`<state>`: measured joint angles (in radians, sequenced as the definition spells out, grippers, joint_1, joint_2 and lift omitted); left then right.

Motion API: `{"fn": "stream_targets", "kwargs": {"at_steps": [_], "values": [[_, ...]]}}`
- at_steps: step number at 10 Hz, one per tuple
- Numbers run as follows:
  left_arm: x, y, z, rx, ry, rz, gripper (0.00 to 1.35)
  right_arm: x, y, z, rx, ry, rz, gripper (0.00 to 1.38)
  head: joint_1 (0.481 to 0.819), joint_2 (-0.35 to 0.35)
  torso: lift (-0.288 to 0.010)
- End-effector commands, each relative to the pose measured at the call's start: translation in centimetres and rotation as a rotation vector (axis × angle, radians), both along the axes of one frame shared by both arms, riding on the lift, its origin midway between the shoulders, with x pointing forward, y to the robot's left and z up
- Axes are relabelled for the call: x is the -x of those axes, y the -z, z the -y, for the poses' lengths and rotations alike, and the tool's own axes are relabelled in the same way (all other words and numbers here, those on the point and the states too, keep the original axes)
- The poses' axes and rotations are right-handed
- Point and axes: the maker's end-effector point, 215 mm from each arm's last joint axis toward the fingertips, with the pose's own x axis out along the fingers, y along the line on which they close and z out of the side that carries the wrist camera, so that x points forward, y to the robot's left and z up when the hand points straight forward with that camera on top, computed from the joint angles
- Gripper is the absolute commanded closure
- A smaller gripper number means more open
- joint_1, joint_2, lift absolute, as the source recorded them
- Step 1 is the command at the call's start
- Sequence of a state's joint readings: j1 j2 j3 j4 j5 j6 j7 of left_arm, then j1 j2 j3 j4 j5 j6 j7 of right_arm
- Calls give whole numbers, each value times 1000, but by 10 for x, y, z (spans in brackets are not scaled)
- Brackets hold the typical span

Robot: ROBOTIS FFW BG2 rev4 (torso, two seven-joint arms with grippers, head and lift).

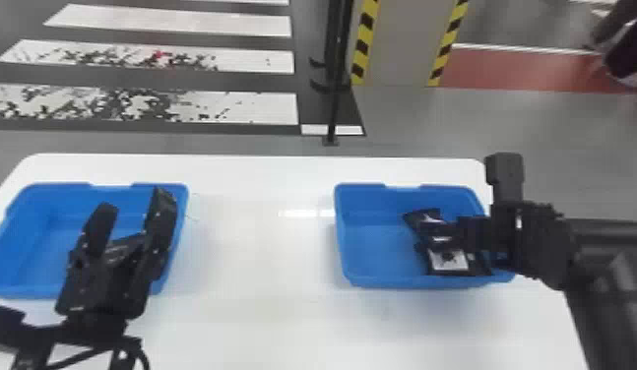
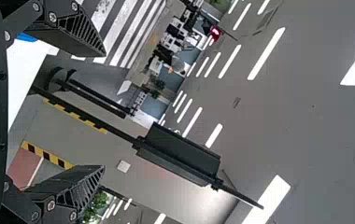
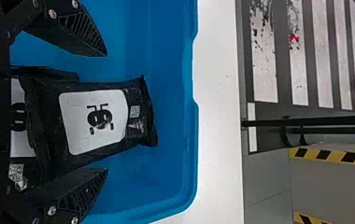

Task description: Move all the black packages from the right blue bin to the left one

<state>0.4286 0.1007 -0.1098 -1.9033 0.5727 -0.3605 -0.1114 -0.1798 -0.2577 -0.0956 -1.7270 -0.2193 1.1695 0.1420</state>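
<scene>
At least two black packages left to move; my judgement is that none has been delivered yet.
On the bench (image 1: 263,315), the right blue bin (image 1: 396,282) holds the back package (image 3: 94,123), label up, overlapping another package (image 3: 21,116) at its end. My right pincer (image 3: 106,112) is over them, fingers wide apart, one to either side of the back package, gripping nothing. Blue floor shows in the left bin (image 1: 16,290), though my left pincer (image 1: 134,200), spread and holding nothing, blocks part of it. I'd say the whole transfer remains, starting with closing on that back package.
</scene>
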Motion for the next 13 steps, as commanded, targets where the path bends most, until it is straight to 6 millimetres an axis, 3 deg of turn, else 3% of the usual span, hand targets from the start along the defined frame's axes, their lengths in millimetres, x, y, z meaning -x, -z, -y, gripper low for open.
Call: {"fn": "stream_targets", "kwargs": {"at_steps": [1,2,3,5,8,10,12,13], "values": [[1,1,0,1,0,-3,194,3,11,8,23,16,-41,154,695,-116,-140],[1,2,0,3,-2,-4,194,3,21,12,22,25,-60,188,695,-123,-140],[2,3,1,2,1,-6,196,-1,29,10,-5,22,-62,329,695,-129,-140],[3,2,-1,1,-3,-3,196,-12,21,3,-21,-1,-3,1139,695,-128,-140],[3,1,-2,3,-5,1,196,-21,-7,-13,-42,-33,142,1148,695,-111,-140],[4,1,-3,5,-10,2,196,-12,-19,-13,-102,-40,202,1148,695,-101,-140],[4,-4,1,19,-6,18,196,-17,-50,-53,-300,-137,344,1148,695,-92,-140],[2,-6,8,34,8,19,196,-25,-79,-91,-421,-248,445,1148,695,-68,-140]]}}
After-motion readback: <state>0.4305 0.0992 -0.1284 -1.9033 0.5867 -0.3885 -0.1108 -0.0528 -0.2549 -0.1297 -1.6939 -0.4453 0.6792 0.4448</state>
